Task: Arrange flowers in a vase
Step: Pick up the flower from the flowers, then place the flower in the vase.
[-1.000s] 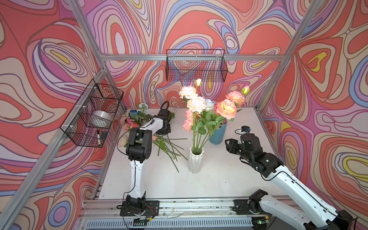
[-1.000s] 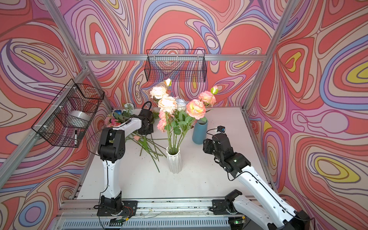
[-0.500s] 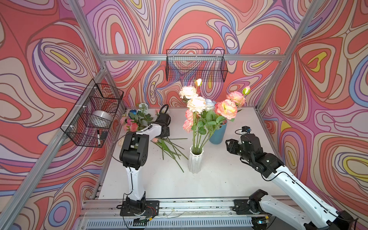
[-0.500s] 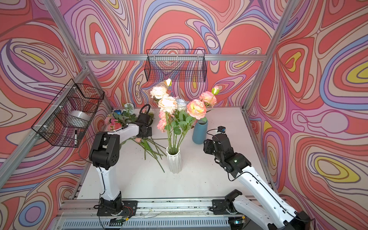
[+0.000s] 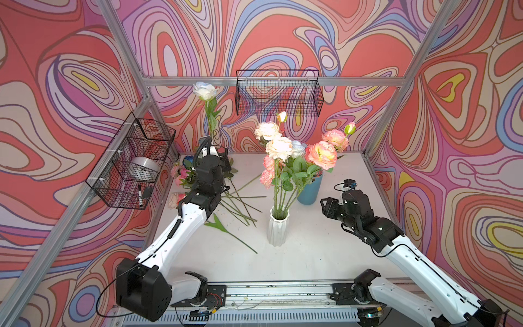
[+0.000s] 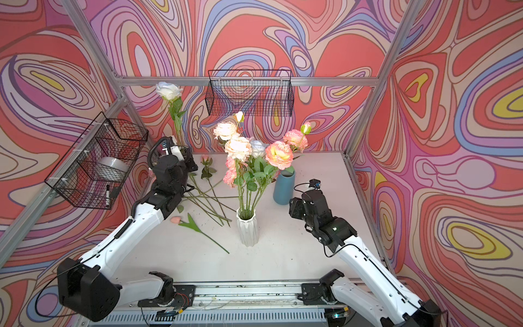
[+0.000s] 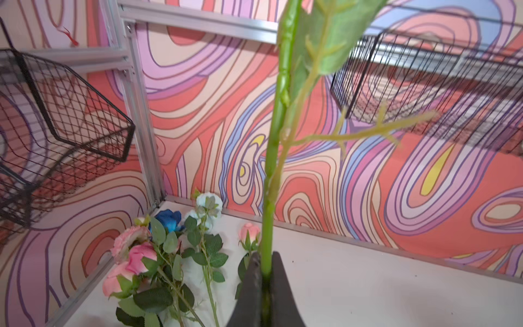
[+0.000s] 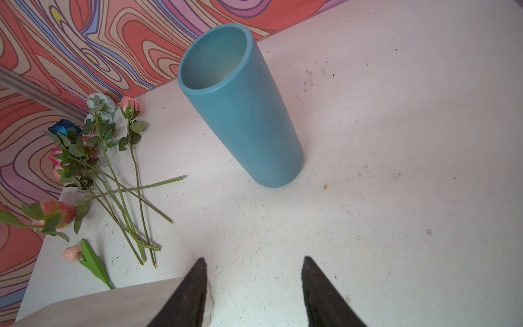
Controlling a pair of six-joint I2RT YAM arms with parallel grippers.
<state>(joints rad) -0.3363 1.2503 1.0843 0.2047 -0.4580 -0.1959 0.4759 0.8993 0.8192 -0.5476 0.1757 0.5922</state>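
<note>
Where the white vase (image 5: pixel 278 228) stands on the desk (image 5: pixel 311 254) holding a bunch of roses (image 5: pixel 321 154), the right gripper (image 8: pixel 254 259) hangs to its right, spread and empty. Farther back, the left gripper (image 7: pixel 265 260) pinches a white rose (image 5: pixel 204 90) by the stem, upright, above loose flowers (image 7: pixel 158 254) in the far left corner.

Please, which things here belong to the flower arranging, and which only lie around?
Job: white rose, clamped in the left tool; loose roses on the table; white ribbed vase holding the bouquet.
Lying about: empty teal vase; two wire baskets; white bowl; marker.
</note>
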